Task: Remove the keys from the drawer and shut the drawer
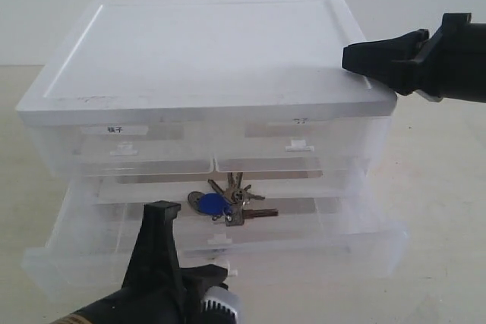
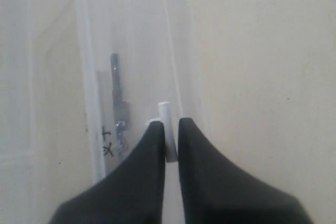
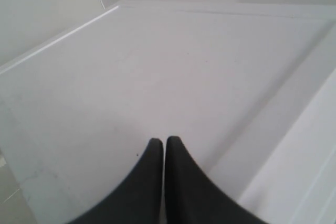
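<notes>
Nearest the camera, the left gripper point(image 2: 169, 132) is sitting at the front of the drawer point(image 1: 319, 252), its black fingers point(image 2: 149, 145) pressing together on the small white handle point(image 2: 165, 111). The wrist view is showing the tab pinched between them. From the exterior view the contact is hard to confirm, so the grip is probably firm rather than certainly so.

Just beyond that, the drawer is standing open, projecting forward from under the two half-width drawers point(image 1: 137, 155).

The keys point(image 1: 228, 204) are lying on its floor near the middle, well behind the front wall and so farther in than the left gripper's fingertips. The bunch is fanning out flat. The round blue fob point(image 1: 210, 204) is sitting on its left side, several silver-grey keys are pointing toward the back, and one longer key is stretching rightward across the drawer.

Farthest back, the right gripper point(image 1: 345, 57) is pressing on the right front corner of the cabinet point(image 1: 213, 51) top, its fingers closed with nothing between them. The keys are lying below it, forward and to its left.

The left arm is nearer though occupied, so the pick is likely falling to that arm, which will need to open before reaching in.
</notes>
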You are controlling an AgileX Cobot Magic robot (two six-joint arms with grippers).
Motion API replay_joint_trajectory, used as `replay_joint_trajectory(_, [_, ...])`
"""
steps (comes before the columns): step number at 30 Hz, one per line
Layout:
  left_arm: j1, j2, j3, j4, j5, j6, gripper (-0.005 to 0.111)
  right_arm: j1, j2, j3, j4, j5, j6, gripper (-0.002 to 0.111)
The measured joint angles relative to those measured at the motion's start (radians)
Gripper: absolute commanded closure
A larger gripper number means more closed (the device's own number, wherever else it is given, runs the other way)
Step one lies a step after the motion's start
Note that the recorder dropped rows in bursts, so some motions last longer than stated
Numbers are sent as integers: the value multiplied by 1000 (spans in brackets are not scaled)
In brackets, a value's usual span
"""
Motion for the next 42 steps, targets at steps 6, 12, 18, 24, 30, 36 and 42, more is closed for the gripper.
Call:
replay_joint_trajectory(6, [-10,-86,2,-63,171,51,102,0,0,0,0,2,0,109])
replay_joint_trajectory(12, [-10,-167,2,-148,182,95,77,0,0,0,0,2,0,109])
replay_joint_trajectory(18, [-10,-298,-65,-162,192,-141,56,0,0,0,0,4,0,109])
replay_joint_trajectory(24, [31,-319,-200,-349,104,-132,56,0,2,0,0,4,0,109])
replay_joint_trajectory(30, [127,-200,-258,-441,108,-100,56,0,21,-5,16,-7,0,109])
replay_joint_trajectory(36, [210,-69,-269,-445,139,-190,55,0,26,-6,25,-9,-3,109])
replay_joint_trajectory(42, [288,3,-283,-450,185,-318,43,0,26,-6,25,-9,-3,109])
